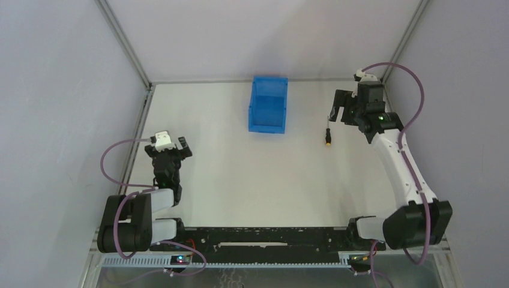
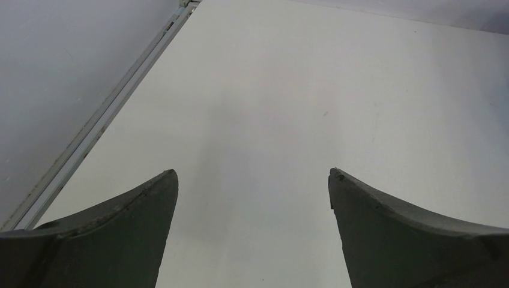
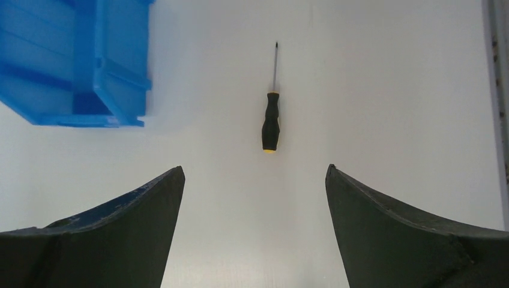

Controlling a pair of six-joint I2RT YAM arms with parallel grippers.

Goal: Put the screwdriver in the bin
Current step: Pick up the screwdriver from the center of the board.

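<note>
Hovering spread wide behind the screwdriver (image 3: 271, 123), which lay loose on the desk (image 3: 372, 90) near the bin (image 3: 120, 78), the right pincer (image 3: 254, 173) appeared lined up to straddle its handle.

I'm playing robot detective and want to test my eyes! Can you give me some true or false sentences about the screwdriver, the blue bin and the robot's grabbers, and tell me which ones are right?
1. The screwdriver lies on the table, outside the bin. True.
2. The right gripper is holding the screwdriver. False: its jaws are open, and the screwdriver lies ahead of them, untouched.
3. The bin is red. False: it is blue.
4. The left gripper is open with only bare table under it. True.
5. The screwdriver's metal tip points at the right gripper. False: the handle end is nearer to it.
</note>
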